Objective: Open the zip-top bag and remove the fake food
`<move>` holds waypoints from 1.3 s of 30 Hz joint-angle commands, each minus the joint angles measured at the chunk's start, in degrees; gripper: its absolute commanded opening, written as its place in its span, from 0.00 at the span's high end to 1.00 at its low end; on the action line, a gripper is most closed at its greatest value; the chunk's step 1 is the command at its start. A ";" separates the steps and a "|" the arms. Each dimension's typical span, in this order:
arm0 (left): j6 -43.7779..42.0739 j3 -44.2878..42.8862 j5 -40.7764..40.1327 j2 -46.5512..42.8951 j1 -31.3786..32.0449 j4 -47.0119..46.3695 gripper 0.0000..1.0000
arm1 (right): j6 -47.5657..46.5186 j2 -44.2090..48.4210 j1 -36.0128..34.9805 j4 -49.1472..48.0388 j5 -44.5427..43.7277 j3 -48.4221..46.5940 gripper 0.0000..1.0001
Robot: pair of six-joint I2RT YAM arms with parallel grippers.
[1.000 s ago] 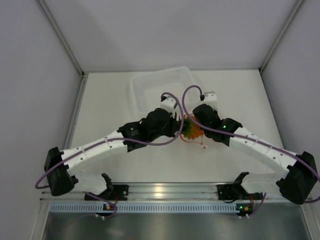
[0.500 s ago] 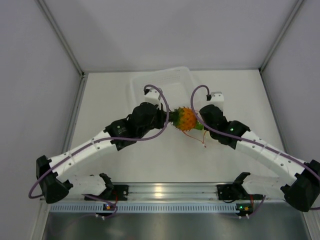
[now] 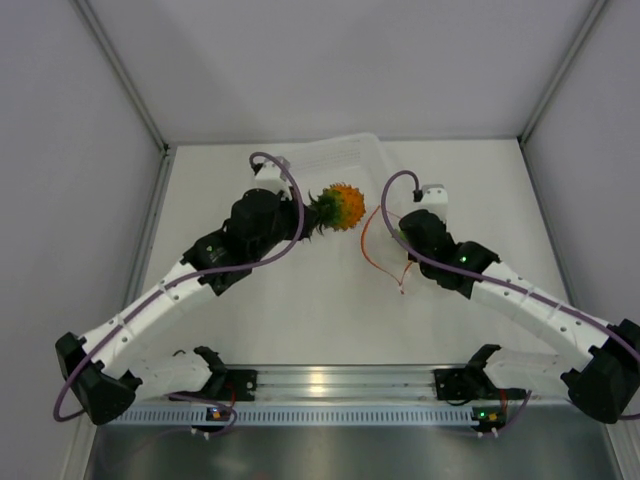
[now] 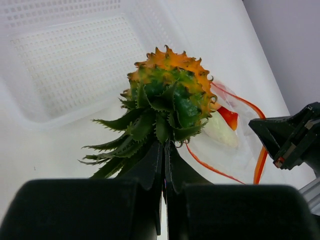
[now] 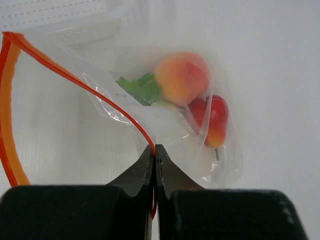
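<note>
My left gripper is shut on the green leaves of the orange pineapple and holds it in the air at the rim of the clear tray. My right gripper is shut on the red-orange zip strip of the zip-top bag, whose mouth hangs open. Inside the bag lie a peach-coloured fruit, a small red fruit and green leaves. The left wrist view shows the bag behind the pineapple, with a white piece inside.
The rigid clear perforated tray stands at the back of the white table. Walls close in the table on the left, back and right. A metal rail runs along the near edge.
My left gripper has pulled the pineapple out of the bag and carried it up and to the left, toward the tray. My right gripper has kept hold of the bag.
</note>
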State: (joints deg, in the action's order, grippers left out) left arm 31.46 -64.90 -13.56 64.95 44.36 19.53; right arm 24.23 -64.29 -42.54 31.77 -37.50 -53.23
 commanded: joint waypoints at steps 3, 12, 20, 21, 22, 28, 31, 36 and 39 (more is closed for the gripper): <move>3.08 -0.13 0.11 -2.37 -3.22 -5.11 1.00 | 0.64 0.83 0.80 -0.13 -1.61 0.06 1.00; 2.20 -4.52 2.92 3.41 -8.49 -5.46 1.00 | 0.73 3.21 0.88 0.40 -1.09 0.23 1.00; 1.93 -9.10 2.67 13.09 -15.26 -6.08 1.00 | 0.47 6.89 0.88 1.45 0.40 0.32 1.00; 1.94 -9.88 2.75 15.01 -15.79 -6.08 1.00 | 0.38 7.42 0.80 1.63 0.58 0.24 1.00; 2.02 -10.24 2.75 15.99 -16.40 -5.99 1.00 | 0.38 7.77 0.88 1.80 0.67 0.15 1.00; 1.15 -13.40 6.88 24.07 -20.27 -6.26 1.00 | -0.06 11.55 0.88 3.65 0.58 -0.38 1.00; -0.08 -15.42 10.29 28.56 -21.42 -6.87 1.00 | -0.32 12.43 0.88 4.00 0.76 -0.64 1.00; -1.14 -20.43 17.51 35.94 -22.82 -8.98 0.98 | -0.32 12.96 0.89 4.71 1.11 -0.65 1.00; -0.70 -22.45 18.31 38.58 -23.79 -8.98 0.95 | -0.32 13.67 0.88 4.79 1.28 -0.29 1.00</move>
State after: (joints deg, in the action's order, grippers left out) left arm 31.35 -83.05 0.89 102.56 21.63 15.25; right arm 24.08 -52.36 -42.46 36.03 -36.18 -53.23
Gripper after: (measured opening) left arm 0.051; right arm 0.008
